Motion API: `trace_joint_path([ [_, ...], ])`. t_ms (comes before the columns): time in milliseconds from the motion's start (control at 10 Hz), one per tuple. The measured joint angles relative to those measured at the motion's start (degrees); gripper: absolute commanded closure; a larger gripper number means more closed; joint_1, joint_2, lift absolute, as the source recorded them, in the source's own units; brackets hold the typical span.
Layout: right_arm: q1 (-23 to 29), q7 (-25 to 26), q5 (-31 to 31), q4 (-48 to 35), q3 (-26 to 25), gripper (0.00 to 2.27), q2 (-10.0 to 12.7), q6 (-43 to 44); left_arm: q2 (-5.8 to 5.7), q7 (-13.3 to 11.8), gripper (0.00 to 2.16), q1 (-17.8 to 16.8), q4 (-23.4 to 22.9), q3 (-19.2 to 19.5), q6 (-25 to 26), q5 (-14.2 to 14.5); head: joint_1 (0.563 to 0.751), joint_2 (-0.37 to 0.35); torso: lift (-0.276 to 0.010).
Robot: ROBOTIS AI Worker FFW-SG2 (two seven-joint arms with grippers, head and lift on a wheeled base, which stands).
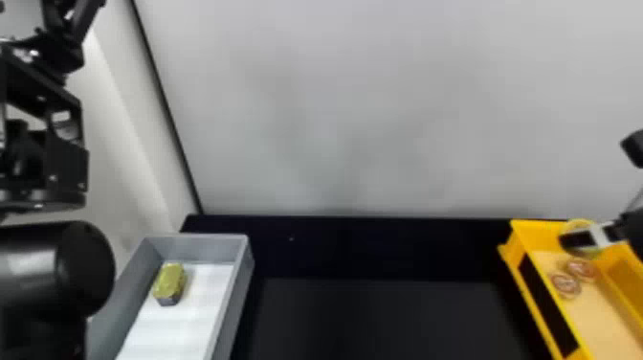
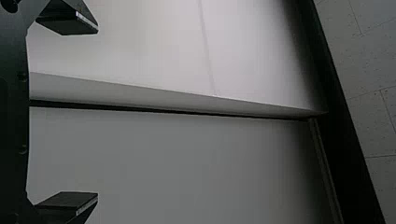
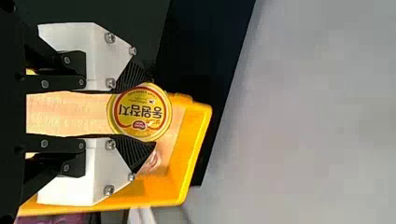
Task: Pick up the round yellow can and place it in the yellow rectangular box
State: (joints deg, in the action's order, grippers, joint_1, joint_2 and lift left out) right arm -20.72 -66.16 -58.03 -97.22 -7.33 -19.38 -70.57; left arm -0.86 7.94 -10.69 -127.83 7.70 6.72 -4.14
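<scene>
At the right of the head view, my right gripper (image 1: 593,239) is over the far part of the yellow box (image 1: 514,246), with the round can (image 1: 581,223) at its fingers. In the right wrist view the right gripper (image 3: 135,114) is shut on the round yellow can (image 3: 142,112), one finger against either side, lid showing. Behind the can lie the yellow box (image 3: 194,149) and its pale floor. My left arm (image 1: 43,158) is parked at the left edge; in the left wrist view the left gripper (image 2: 95,112) stands open with nothing between its fingers.
Two round reddish items (image 1: 566,284) lie inside the yellow box. At the left is a grey box (image 1: 241,282) holding a yellow-green block-shaped item (image 1: 170,282) on its white floor. A dark table surface (image 1: 382,316) spans the middle, a pale wall (image 1: 359,105) behind.
</scene>
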Motion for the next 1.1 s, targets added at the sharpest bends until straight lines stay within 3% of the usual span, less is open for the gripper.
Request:
trace_joint_path([
  [400,-0.1,16.4,12.4,9.2,-12.5,0.84,1.3,7.5,0.06,-0.3,0.03,-0.6,0.4,-0.5,0.0,-0.1,0.636,0.031,-0.001],
  [600,-0.4,23.3,21.6,14.2,-16.9,0.84,1.4,8.6,0.04,-0.5,0.03,-0.8,0.5,-0.5,0.0,-0.1,0.636,0.031,-0.001],
  [1100,-0.1,31.5,33.9,25.6,-19.5,0.84,1.0,12.1,-0.28,-1.0,0.03,-0.9,0.6,-0.3,-0.1,-0.1,0.636,0.031,-0.001],
])
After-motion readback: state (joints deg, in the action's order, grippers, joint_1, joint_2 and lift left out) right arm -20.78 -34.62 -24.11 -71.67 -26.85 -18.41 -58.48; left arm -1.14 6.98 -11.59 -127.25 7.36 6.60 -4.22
